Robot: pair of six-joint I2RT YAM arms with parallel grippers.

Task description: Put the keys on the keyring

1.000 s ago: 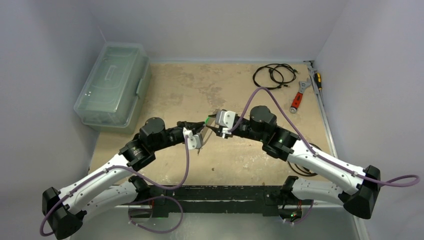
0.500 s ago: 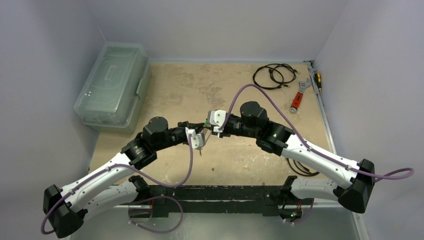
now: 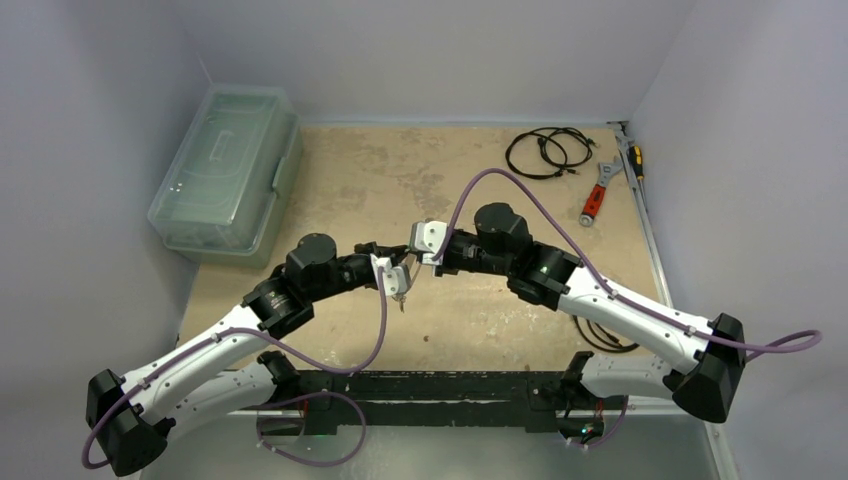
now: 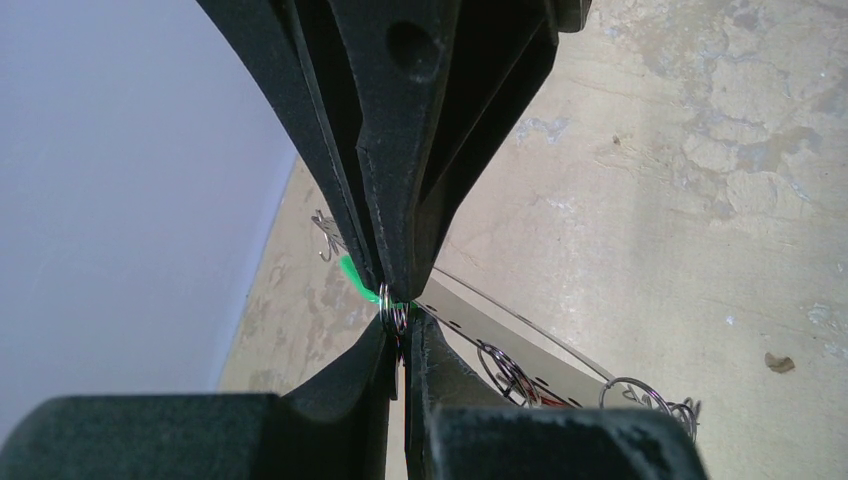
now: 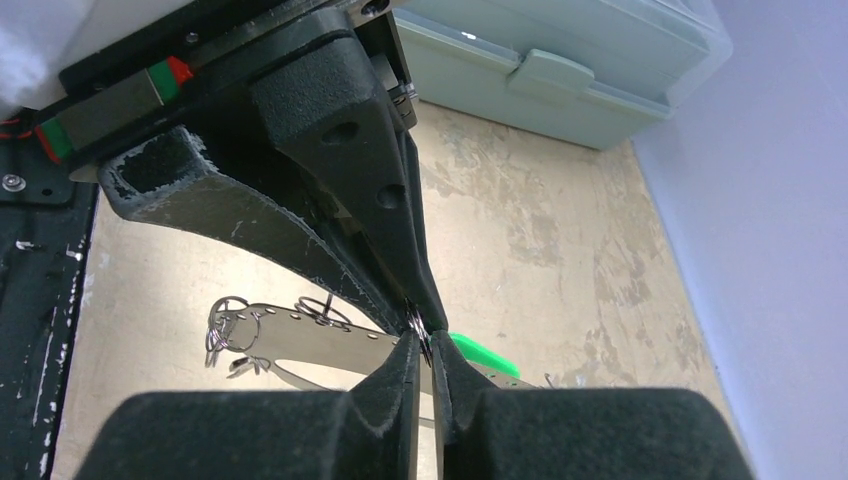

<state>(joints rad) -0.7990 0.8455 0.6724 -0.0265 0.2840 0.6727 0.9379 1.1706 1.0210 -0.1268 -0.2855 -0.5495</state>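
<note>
Both grippers meet tip to tip above the middle of the table. My left gripper [image 4: 400, 325] is shut on a small split ring [image 4: 393, 316] at the rim of the keyring [image 4: 520, 335], a flat silvery hoop slanting away behind it. My right gripper [image 5: 425, 345] is shut on that same split ring [image 5: 420, 325] from the opposite side. A green key tag [image 5: 482, 356] sticks out right beside the pinch, also visible as the green key tag [image 4: 357, 282]. More split rings [image 5: 228, 330] hang along the keyring [image 5: 300, 340]. From above, the left gripper [image 3: 402, 266] and right gripper [image 3: 414, 257] hide the ring.
A translucent lidded plastic box [image 3: 228, 170] stands at the back left. A black cable coil [image 3: 545, 152], a red-handled wrench [image 3: 597, 195] and a screwdriver [image 3: 634, 160] lie at the back right. The walls close in on both sides.
My right gripper's jaws have closed on the split ring. The left gripper has stayed shut and nearly still.
</note>
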